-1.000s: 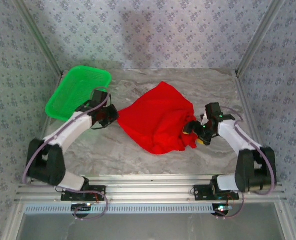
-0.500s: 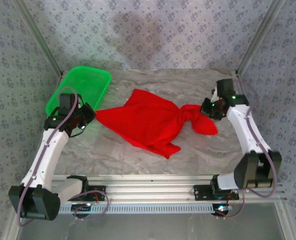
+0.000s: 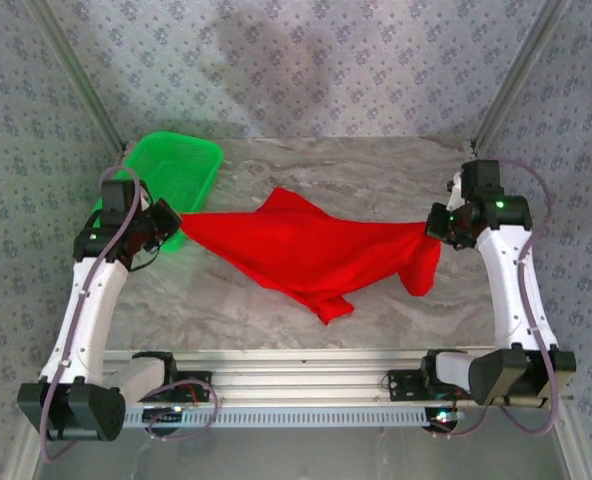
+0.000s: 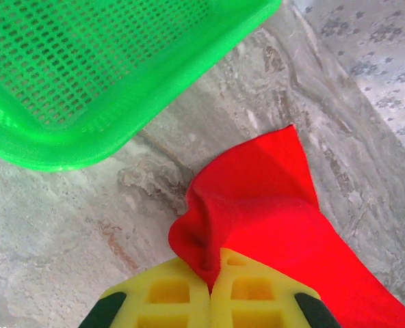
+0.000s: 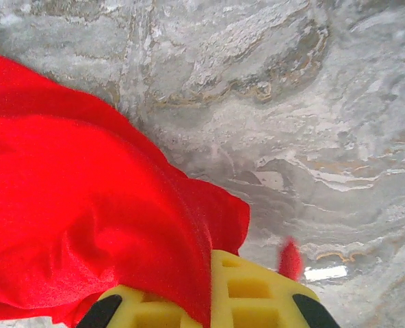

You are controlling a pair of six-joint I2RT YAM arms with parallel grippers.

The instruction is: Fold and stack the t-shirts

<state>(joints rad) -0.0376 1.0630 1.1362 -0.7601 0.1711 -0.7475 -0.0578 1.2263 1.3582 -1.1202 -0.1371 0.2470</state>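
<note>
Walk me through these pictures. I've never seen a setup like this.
Two white robot arms are bolted to the near edge of a marble-patterned table. The overhead picture looks down from above and behind them, with the left arm on the left and the right arm on the right. The other two pictures come from a small camera on each wrist. A green basket sits at the far left. The left fingers, yellow pads, are shut on one end of a red t-shirt; the right fingers are shut on the other end, so it is pulled out between them.
</note>
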